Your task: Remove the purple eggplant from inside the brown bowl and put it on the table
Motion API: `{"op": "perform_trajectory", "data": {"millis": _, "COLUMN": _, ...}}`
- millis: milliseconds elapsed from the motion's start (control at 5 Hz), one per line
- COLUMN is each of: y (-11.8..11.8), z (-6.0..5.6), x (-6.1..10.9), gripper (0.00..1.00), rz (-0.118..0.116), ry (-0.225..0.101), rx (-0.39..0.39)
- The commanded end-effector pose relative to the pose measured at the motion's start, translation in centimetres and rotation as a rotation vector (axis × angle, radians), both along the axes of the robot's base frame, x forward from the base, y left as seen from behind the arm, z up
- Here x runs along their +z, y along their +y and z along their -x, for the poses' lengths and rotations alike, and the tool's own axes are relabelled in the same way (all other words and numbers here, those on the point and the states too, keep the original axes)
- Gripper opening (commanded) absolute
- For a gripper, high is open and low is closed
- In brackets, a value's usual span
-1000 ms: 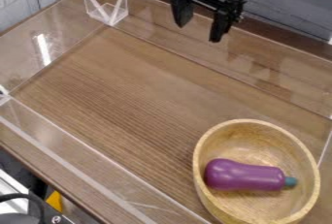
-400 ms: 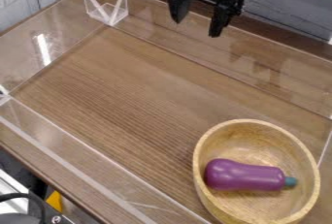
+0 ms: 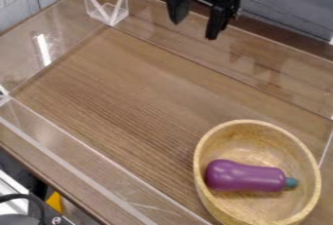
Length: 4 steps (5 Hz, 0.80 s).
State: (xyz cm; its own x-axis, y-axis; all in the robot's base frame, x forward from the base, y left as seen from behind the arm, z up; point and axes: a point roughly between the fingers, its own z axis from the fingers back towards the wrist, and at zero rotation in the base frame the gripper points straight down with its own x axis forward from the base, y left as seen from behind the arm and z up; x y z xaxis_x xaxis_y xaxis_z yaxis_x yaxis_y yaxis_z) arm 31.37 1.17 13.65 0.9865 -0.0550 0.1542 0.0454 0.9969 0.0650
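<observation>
1. The purple eggplant (image 3: 244, 177) lies on its side inside the brown bowl (image 3: 216, 145), resting on the bowl's floor with its teal-green stem cap pointing toward the right of the view.
2. The eggplant takes up the lower middle of the bowl and is somewhat shorter than the bowl is wide; pale wood shows around it on every side.
3. The bowl stands upright on the table (image 3: 143, 93) at the lower right corner of the view, close to the clear acrylic wall (image 3: 78, 185) that runs along the near edge.
4. The rest of the wood-grain tabletop shows bare grain, with acrylic walls along its edges and a folded clear piece (image 3: 104, 5) standing at the far left corner.
5. The gripper (image 3: 196, 17) hangs at the top of the view over the far edge of the table, pointing down, well apart from the bowl and the eggplant.
6. Its two dark fingers (image 3: 216, 26) are spread wide, with nothing between them.
</observation>
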Motion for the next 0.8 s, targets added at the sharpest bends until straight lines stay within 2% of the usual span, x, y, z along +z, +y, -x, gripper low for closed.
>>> {"op": "perform_trajectory", "data": {"millis": 0, "y": -0.5, "z": 0.2, "x": 0.3, "gripper": 1.0, "rz": 0.003, "ry": -0.018, "rx": -0.049}}
{"op": "perform_trajectory", "data": {"millis": 200, "y": -0.5, "z": 0.0, "x": -0.6, "gripper": 1.0, "rz": 0.009, "ry": 0.002, "rx": -0.166}}
{"op": "perform_trajectory", "data": {"millis": 400, "y": -1.6, "z": 1.0, "x": -1.0, "gripper": 1.0, "rz": 0.028, "ry": 0.028, "rx": -0.415}}
{"op": "perform_trajectory", "data": {"millis": 600, "y": -3.4, "z": 2.4, "x": -1.9, "gripper": 1.0, "rz": 0.047, "ry": 0.04, "rx": -0.602}}
